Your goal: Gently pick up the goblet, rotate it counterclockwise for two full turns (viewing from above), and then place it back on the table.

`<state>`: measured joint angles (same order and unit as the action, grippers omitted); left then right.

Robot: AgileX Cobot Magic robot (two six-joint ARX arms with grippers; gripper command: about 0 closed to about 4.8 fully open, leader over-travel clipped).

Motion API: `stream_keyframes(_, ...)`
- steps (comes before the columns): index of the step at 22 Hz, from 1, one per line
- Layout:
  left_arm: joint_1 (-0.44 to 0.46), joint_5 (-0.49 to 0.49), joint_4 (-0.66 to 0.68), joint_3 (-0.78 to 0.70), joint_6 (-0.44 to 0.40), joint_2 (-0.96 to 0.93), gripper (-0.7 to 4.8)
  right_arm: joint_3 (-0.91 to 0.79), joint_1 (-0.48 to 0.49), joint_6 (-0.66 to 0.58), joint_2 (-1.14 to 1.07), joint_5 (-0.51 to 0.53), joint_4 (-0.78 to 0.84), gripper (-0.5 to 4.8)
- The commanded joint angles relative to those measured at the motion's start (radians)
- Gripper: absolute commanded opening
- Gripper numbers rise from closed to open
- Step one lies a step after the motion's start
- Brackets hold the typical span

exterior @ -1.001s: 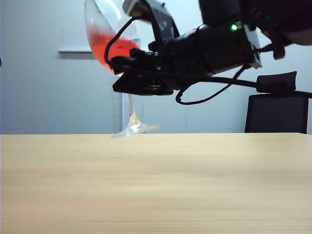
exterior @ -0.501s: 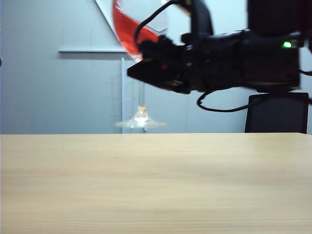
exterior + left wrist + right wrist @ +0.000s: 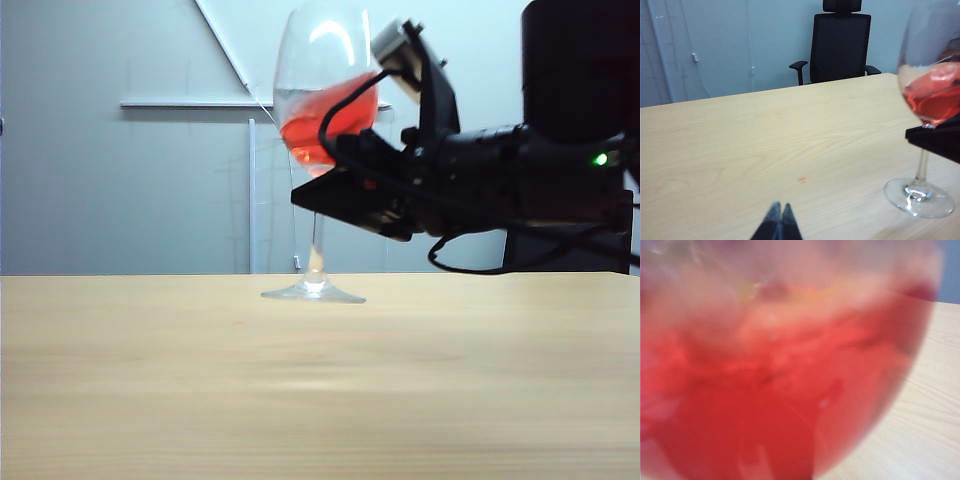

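Thin glass, top-heavy with red liquid: your right pincer [image 3: 318, 196] grips the goblet [image 3: 318, 120] where bowl meets stem. Keep the squeeze light; the left pincer [image 3: 779, 220] rests closed, apart, over the counter [image 3: 320, 400].

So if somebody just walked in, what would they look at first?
Probably the goblet with sloshing red drink, held just above the table. The right gripper is clamped on it just under the bowl, and its camera sees almost nothing but red. The left gripper is shut and hangs off to the side, over bare wood.
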<state>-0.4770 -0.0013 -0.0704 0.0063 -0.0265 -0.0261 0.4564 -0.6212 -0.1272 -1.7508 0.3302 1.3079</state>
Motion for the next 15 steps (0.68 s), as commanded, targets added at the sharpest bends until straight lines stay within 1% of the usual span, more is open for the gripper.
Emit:
stream_keyframes(1, 0.0, 0.002, -0.013, 0.003, 0.0, 0.0, -0.05, 0.047, 0.0, 0.029, -0.037, 0.009, 0.059, -0.06)
stream_keyframes(2, 0.006, 0.004, -0.013, 0.003, 0.0, 0.0, -0.05, 0.074, 0.0, 0.056, -0.069, 0.01, 0.059, -0.06)
stream_keyframes(11, 0.12, 0.004, -0.013, 0.003, 0.0, 0.0, -0.05, 0.159, 0.0, 0.114, -0.174, 0.009, 0.059, -0.06)
stream_keyframes(15, 0.122, 0.002, -0.013, 0.003, 0.0, 0.01, -0.05, 0.184, 0.0, 0.136, -0.219, 0.009, 0.061, -0.06)
